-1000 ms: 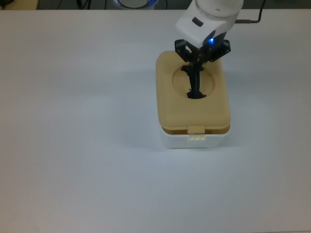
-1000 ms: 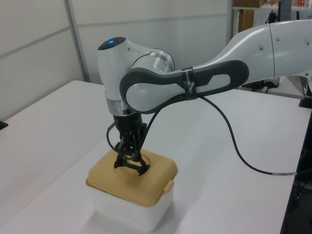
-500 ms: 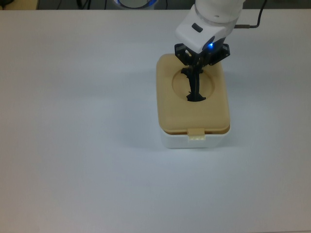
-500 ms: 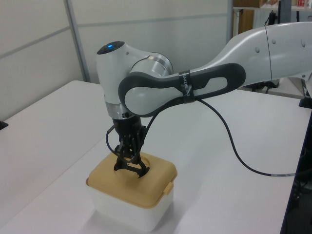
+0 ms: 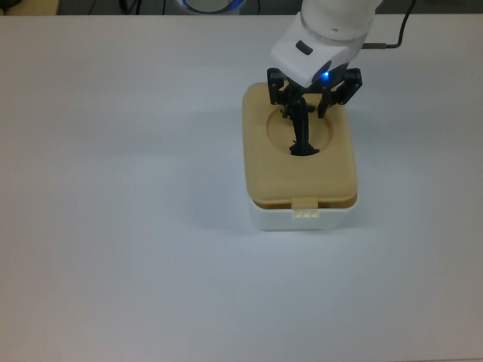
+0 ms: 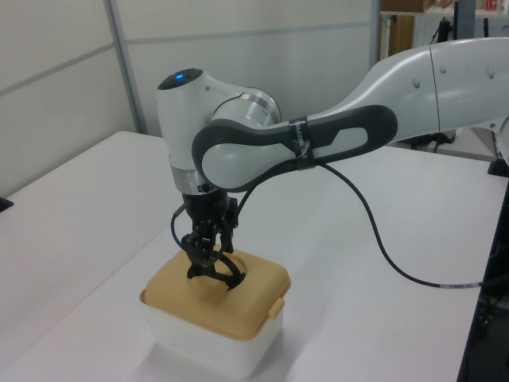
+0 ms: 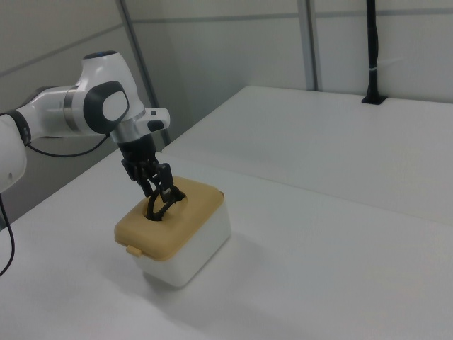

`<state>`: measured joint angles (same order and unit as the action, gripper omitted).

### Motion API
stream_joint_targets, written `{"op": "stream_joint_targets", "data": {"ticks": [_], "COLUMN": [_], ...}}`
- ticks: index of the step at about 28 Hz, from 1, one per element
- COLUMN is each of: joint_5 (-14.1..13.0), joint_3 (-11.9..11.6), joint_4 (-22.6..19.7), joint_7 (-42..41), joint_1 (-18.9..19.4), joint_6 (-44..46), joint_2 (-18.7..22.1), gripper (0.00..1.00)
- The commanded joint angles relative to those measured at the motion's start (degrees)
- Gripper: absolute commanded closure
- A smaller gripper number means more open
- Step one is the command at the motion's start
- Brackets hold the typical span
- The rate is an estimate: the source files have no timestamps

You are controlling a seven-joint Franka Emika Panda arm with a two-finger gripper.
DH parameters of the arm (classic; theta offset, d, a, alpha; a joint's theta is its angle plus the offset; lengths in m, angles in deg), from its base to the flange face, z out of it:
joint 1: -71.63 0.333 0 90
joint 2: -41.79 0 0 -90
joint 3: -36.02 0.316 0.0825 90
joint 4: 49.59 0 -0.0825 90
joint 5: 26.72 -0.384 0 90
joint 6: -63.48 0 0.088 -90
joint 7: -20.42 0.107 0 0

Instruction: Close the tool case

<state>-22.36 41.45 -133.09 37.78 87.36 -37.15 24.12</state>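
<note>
One relation mattered most: the end effector (image 5: 314,96) hung directly above the case (image 5: 300,215), over the far end of the lid (image 5: 260,162) in the top view, with the black handle (image 5: 303,136) rising out of the round recess just beneath it. Its fingers (image 5: 275,81) stood spread, one to each side of the handle's upper end, pinching nothing. The case sat toward the far edge of the tabletop (image 5: 113,226) in the top view, its long axis running from far edge to near edge, with the latch tab (image 5: 305,204) at the near end. The lid lay flat on the white base, so closing looked largely done; any remaining push would probably go straight down, or toward the latch end.
</note>
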Motion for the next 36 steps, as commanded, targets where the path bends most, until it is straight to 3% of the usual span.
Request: {"op": "stream_joint_targets", "data": {"ticks": [1,11,17,23,28,36], "joint_5": [-0.6,-0.4,-0.7,-4.2,-4.2,-4.2], "joint_3": [-0.9,-0.9,-0.9,-0.9,-1.4,-2.5], "joint_4": [0.5,0.4,0.3,-3.3,-8.0,-10.5], "joint_7": [-1.2,-2.1,-8.3,-12.7,-13.3,-12.8], "joint_1": [-0.1,-4.8,-9.0,-13.4,-13.4,-13.5], "joint_6": [-0.2,3.9,9.1,12.6,12.7,13.8], "joint_2": [1.9,7.6,11.5,17.7,22.2,25.0], "gripper": [0.0,0.0,0.0,0.0,0.0,0.0]}}
